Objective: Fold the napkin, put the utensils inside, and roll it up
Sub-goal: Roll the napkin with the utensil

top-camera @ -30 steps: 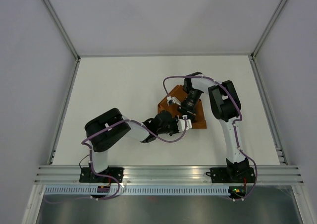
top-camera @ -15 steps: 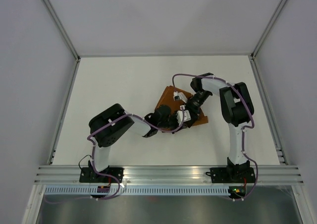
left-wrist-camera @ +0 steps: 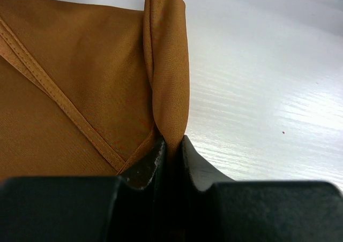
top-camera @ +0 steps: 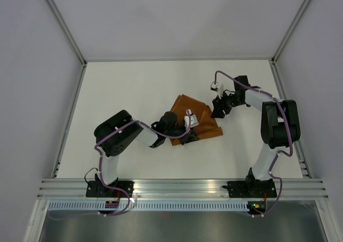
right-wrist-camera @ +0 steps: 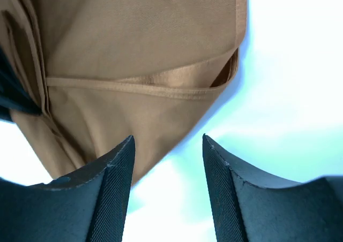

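Note:
The rust-orange napkin (top-camera: 202, 119) lies folded and bunched near the table's middle. My left gripper (top-camera: 186, 132) sits at its near left edge. In the left wrist view that gripper (left-wrist-camera: 172, 141) is shut on a raised fold of the napkin (left-wrist-camera: 80, 81), and the cloth stands up between the two black fingers. My right gripper (top-camera: 217, 112) hovers just off the napkin's right corner. In the right wrist view it (right-wrist-camera: 167, 137) is open with the napkin's edge and bare table between the fingers, and the layered napkin (right-wrist-camera: 134, 49) lies just ahead. The utensils are hidden or out of view.
The white table (top-camera: 128, 92) is bounded by aluminium rails on the left (top-camera: 69, 119) and right (top-camera: 289, 119), with grey walls behind. Both arm bases sit on the near rail (top-camera: 182, 188).
My right gripper has opened, let go of the napkin and pulled back to the right. My left gripper has closed further on the napkin's fold and stayed in about the same place.

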Motion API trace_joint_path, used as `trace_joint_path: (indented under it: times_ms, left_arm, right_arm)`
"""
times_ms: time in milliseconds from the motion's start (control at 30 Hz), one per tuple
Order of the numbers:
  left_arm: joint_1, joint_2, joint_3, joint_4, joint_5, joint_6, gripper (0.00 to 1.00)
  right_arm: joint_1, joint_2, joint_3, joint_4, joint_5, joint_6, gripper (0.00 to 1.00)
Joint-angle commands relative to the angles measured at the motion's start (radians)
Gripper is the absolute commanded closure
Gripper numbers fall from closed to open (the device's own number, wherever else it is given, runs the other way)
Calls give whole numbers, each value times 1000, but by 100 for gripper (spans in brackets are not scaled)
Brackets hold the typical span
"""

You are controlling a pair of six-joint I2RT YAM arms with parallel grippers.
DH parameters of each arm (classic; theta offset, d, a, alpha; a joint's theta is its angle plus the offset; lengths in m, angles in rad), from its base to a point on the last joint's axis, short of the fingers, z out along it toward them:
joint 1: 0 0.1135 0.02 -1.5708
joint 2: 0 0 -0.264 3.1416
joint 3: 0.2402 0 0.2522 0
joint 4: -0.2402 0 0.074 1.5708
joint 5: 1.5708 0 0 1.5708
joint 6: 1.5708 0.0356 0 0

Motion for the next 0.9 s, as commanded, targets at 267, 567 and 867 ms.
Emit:
trace_joint_path:
  times_ms: [267,567,867]
  left_arm:
    - [89,110,-34,-78,228,-229,98]
    - [124,166,14,-110,311,-304,98]
    - [126,194,78,-204,337,-298,98]
  right_arm:
    - [-7,-418,-302,122,-216,-302,33]
    - [129,-468,-433,52,-143,-511,33]
    - [264,-533,-590,234,-13,-513,33]
